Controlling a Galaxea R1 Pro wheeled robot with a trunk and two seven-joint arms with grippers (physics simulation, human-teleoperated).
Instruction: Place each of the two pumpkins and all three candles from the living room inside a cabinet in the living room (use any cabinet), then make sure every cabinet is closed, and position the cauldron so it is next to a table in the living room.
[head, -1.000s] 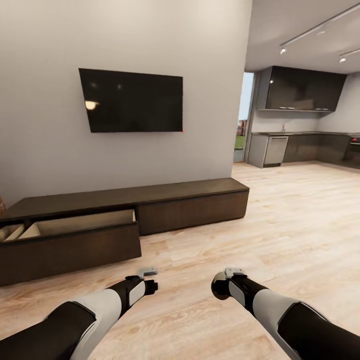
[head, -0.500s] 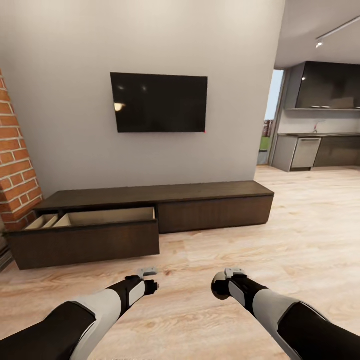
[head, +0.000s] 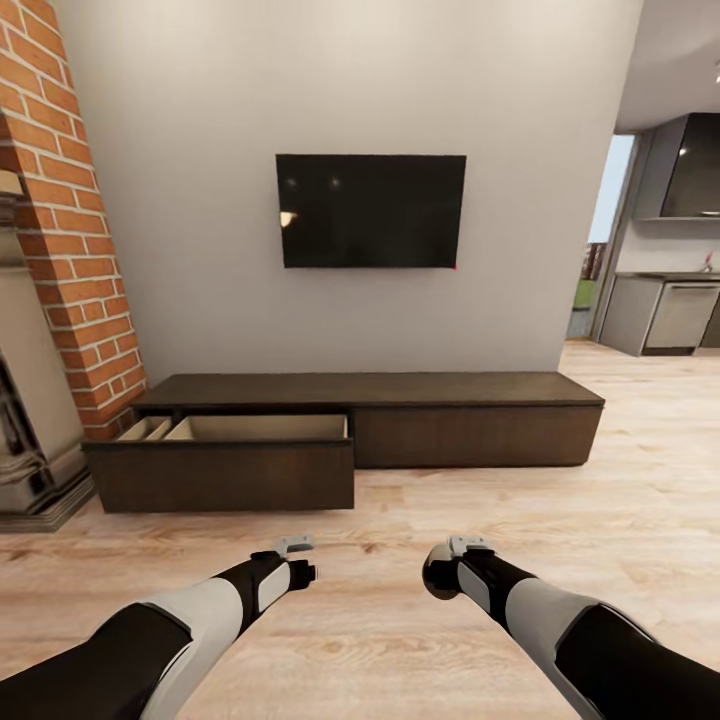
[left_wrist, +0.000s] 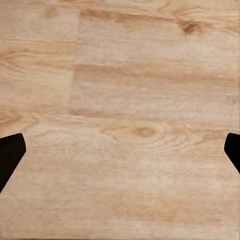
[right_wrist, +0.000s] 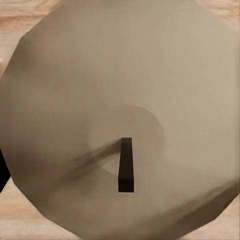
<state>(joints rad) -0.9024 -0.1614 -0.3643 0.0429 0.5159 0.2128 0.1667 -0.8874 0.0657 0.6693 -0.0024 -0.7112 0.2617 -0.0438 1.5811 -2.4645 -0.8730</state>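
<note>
The long, low dark-brown cabinet (head: 470, 405) stands against the grey wall ahead. Its left drawer (head: 225, 478) is pulled out, showing a pale wooden inside; I cannot see what lies in it. In the right wrist view a tan candle (right_wrist: 120, 100) with a dark wick sits close up against the camera. My right gripper (head: 445, 572) is shut on that candle (head: 436, 582), held low over the floor. My left gripper (head: 300, 562) is open, its dark fingers (left_wrist: 10, 152) spread wide over bare floorboards. Both grippers hang well short of the cabinet.
A black TV (head: 370, 210) hangs on the wall above the cabinet. A red-brick chimney (head: 75, 230) and a grey fireplace (head: 25, 430) stand at the left. The kitchen (head: 675, 300) opens at the far right. Light wooden floor (head: 400, 520) lies between me and the cabinet.
The whole view has swung to the left: the cabinet and TV now sit more to the right and the brick chimney has come in. Both arms keep the same pose.
</note>
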